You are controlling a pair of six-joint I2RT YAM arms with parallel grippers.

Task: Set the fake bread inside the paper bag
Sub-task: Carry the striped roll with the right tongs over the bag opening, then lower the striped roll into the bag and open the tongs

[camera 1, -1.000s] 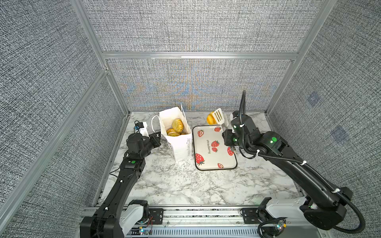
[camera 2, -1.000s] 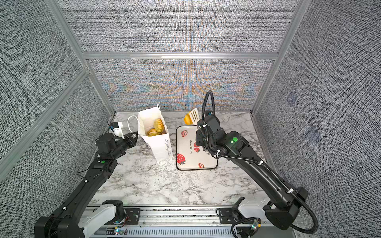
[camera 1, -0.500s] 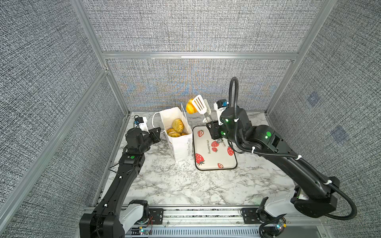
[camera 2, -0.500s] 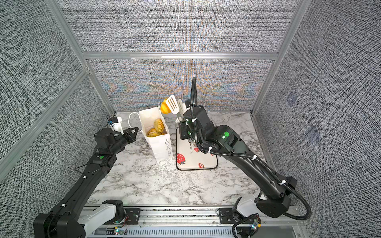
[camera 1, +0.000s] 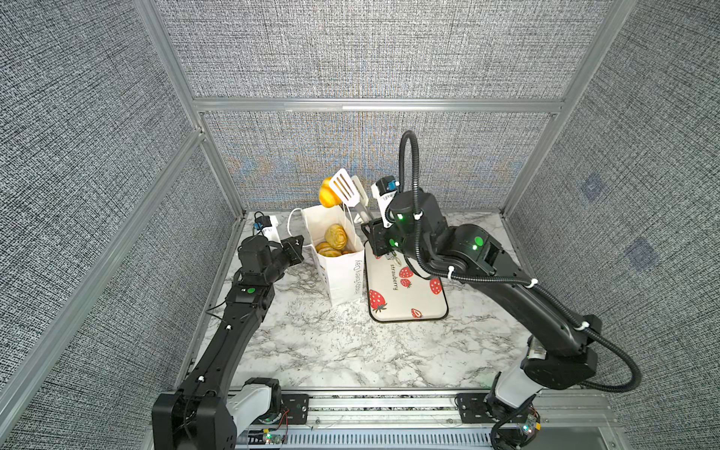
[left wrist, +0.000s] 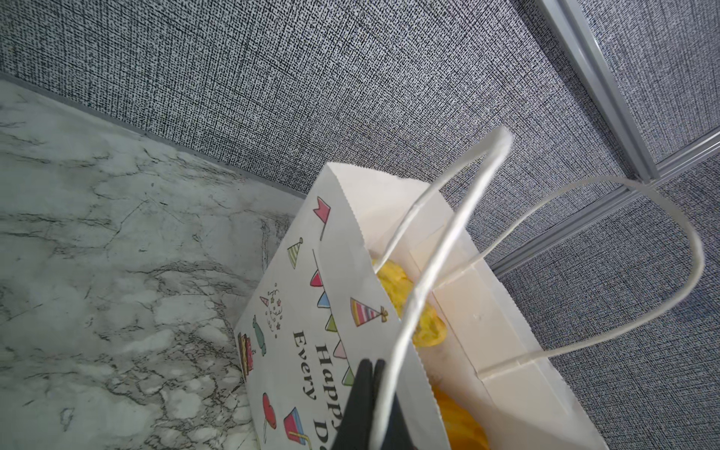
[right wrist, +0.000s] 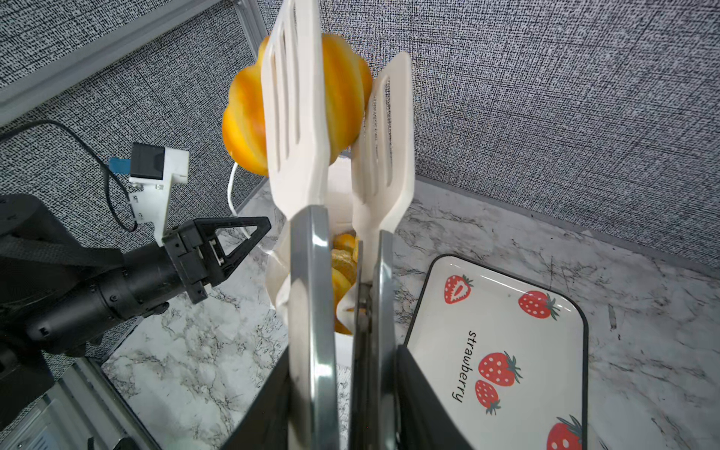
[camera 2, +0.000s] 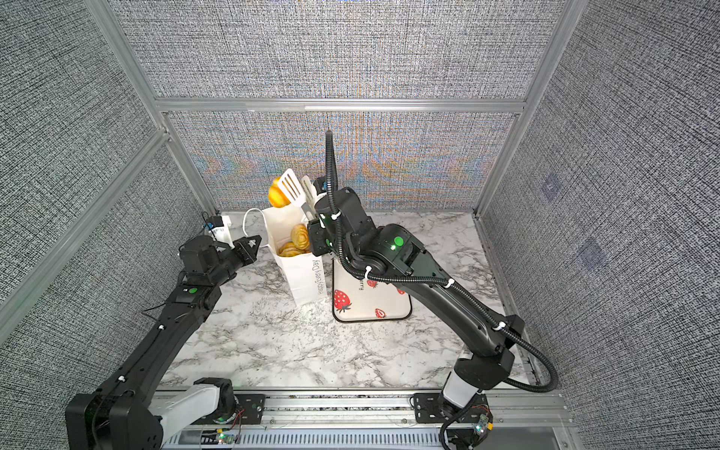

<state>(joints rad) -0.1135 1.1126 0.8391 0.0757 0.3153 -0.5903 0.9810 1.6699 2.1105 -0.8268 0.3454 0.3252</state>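
The paper bag (camera 1: 343,272) (camera 2: 304,272) (left wrist: 311,311) stands upright at the back of the table, with several pieces of fake bread (camera 1: 335,235) (camera 2: 299,233) (left wrist: 393,280) inside. My left gripper (camera 1: 296,247) (camera 2: 249,245) (left wrist: 370,366) is shut on the bag's cord handle (left wrist: 448,233) at its left side. My right gripper (camera 1: 368,222) (camera 2: 311,222) (right wrist: 343,374) is shut on the metal handles of white slotted tongs (camera 1: 345,189) (camera 2: 292,187) (right wrist: 290,117). The tongs clamp one golden bun (camera 1: 326,193) (camera 2: 276,193) (right wrist: 245,113) above the bag's far edge.
A cream tray (camera 1: 405,307) (camera 2: 370,311) (right wrist: 506,311) printed with strawberries lies right of the bag, under my right arm. Grey fabric walls close in the back and both sides. The bag stands near the back left corner.
My right gripper has lifted the tongs and bun from behind the tray and carried them left, to above the bag. The left gripper has kept its hold on the handle.
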